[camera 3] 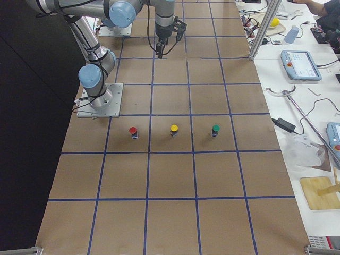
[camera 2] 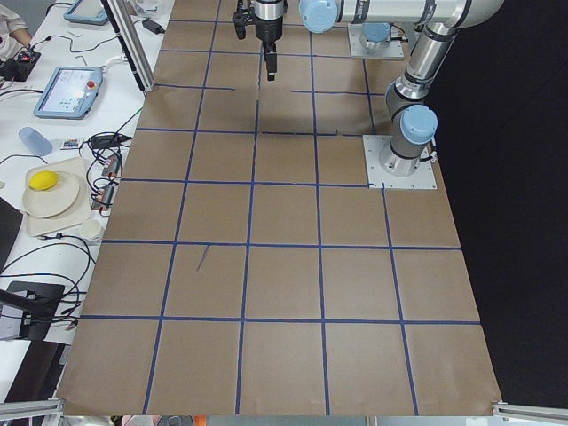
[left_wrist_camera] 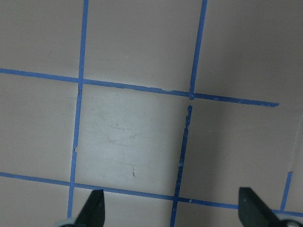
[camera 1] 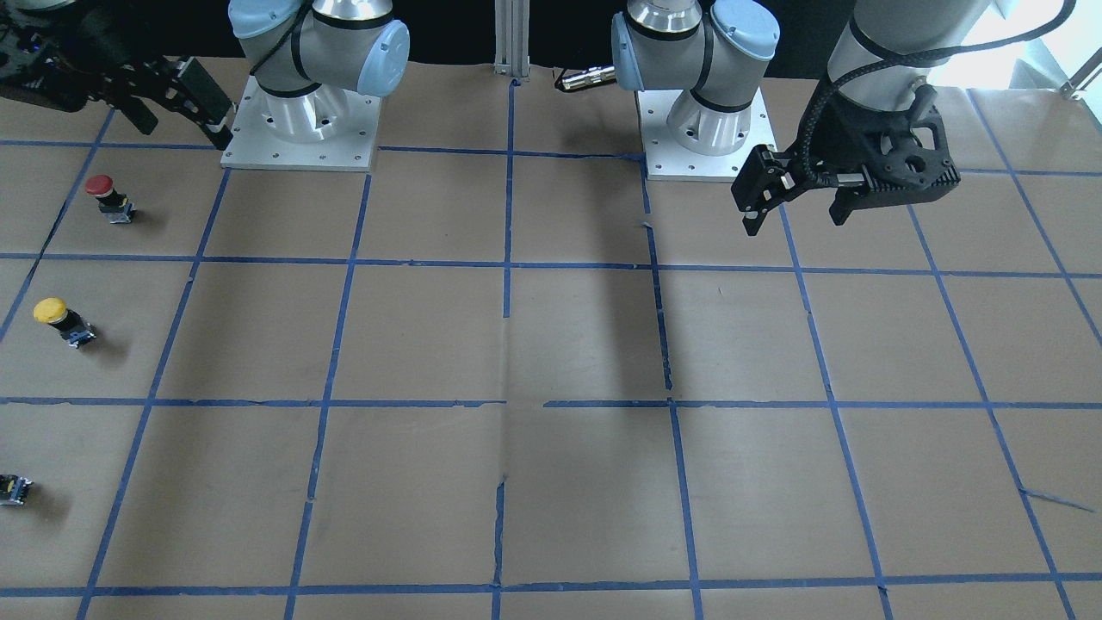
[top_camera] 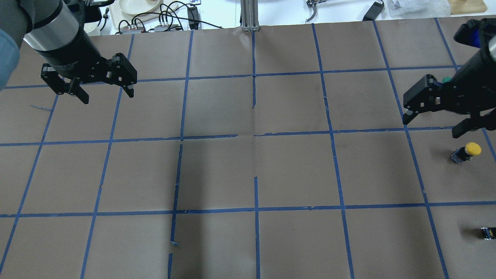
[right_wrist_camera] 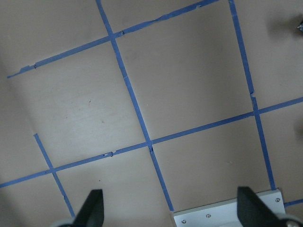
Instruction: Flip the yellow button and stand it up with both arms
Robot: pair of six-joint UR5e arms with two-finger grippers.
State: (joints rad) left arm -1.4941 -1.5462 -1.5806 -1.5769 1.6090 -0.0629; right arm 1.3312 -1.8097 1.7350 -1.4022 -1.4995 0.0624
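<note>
One broad brown tabletop (top_camera: 294,170), squared off in blue tape, carries everything here. Two arms are up over it. The left arm (camera 1: 878,52) reaches out from its base by the robot-side edge, and the right arm (camera 1: 331,39) rises from its own base along that same edge.

Left pincer (top_camera: 108,97) hangs in the air toward the tabletop's left end, jaws spread wide, nothing in them. The left wrist view shows its fingertips (left_wrist_camera: 94,210) at the bottom corners with bare paper between.

Right pincer (top_camera: 430,128), same story: jaws wide apart, empty, hovering toward the right end. Its wrist view shows only paper, tape and a corner of a metal mounting plate (right_wrist_camera: 227,220) between the tips.

Now the small stuff. Three buttons sit in a row in the tabletop's right-end half, running from the robot-side edge toward the operators' edge. The red button (camera 3: 133,129) is nearest the robot, the yellow button (camera 3: 173,129) in the middle, the green button (camera 3: 215,128) farthest out.

The yellow button is inside a taped square, apart from both neighbours. In the right-side view its cap is on top and its dark body on the paper. The right pincer is clear of it, no contact.
</note>
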